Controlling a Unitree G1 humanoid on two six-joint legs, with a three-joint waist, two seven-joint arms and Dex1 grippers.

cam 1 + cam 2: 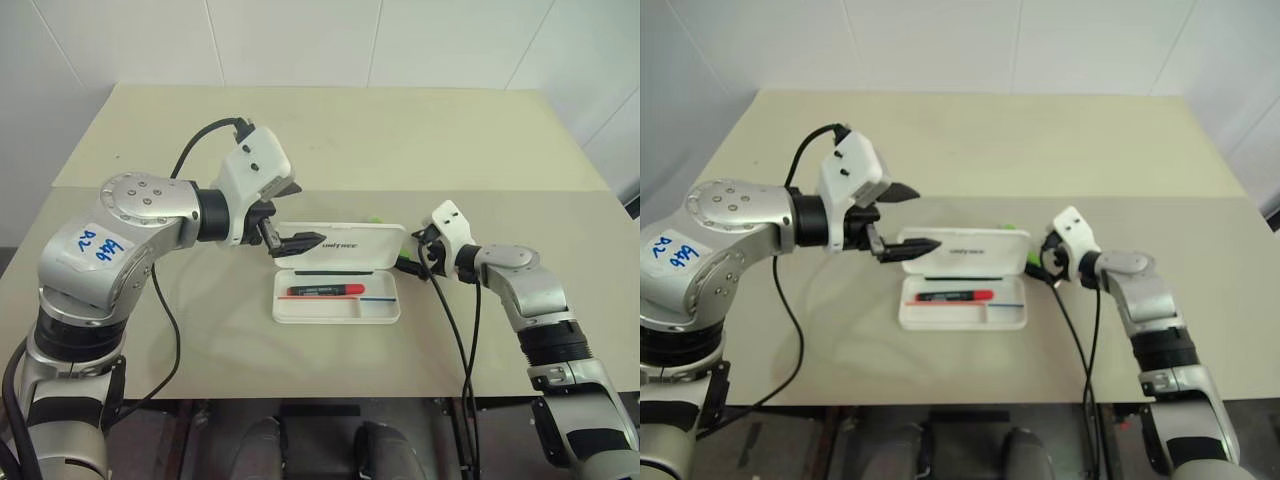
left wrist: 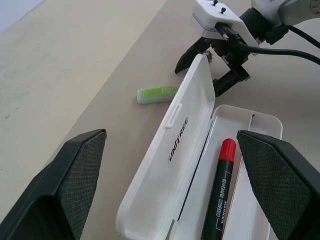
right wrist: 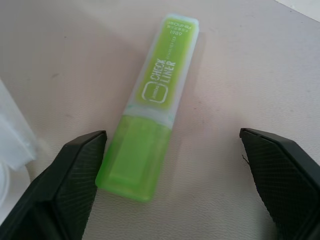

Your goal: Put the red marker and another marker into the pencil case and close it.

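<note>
highlighter [image 3: 150, 112] first: from your head views you get only a green sliver of it behind the raised lid, at the case's far right corner. the right wrist view shows it whole, lying flat on the table [image 1: 200, 330], with one end just beside a finger [image 3: 60, 190]; whether they touch you cannot tell. the case's edge is cut off at the side of that view.

case [image 1: 337, 288] stands open near the table's middle, lid up and tilted back, logo on its inner face. its tray holds the red marker [image 1: 327, 290], lying lengthwise, red cap toward your right. the stripes under the marker are partly covered. the tray's near end is cut off in the left wrist view.

left gripper [image 1: 285, 215] hangs above the lid's left end, fingers spread wide, holding nothing.

right gripper [image 2: 215, 70] sits low at the case's right end, fingers apart either side of the highlighter, not gripping it.
</note>
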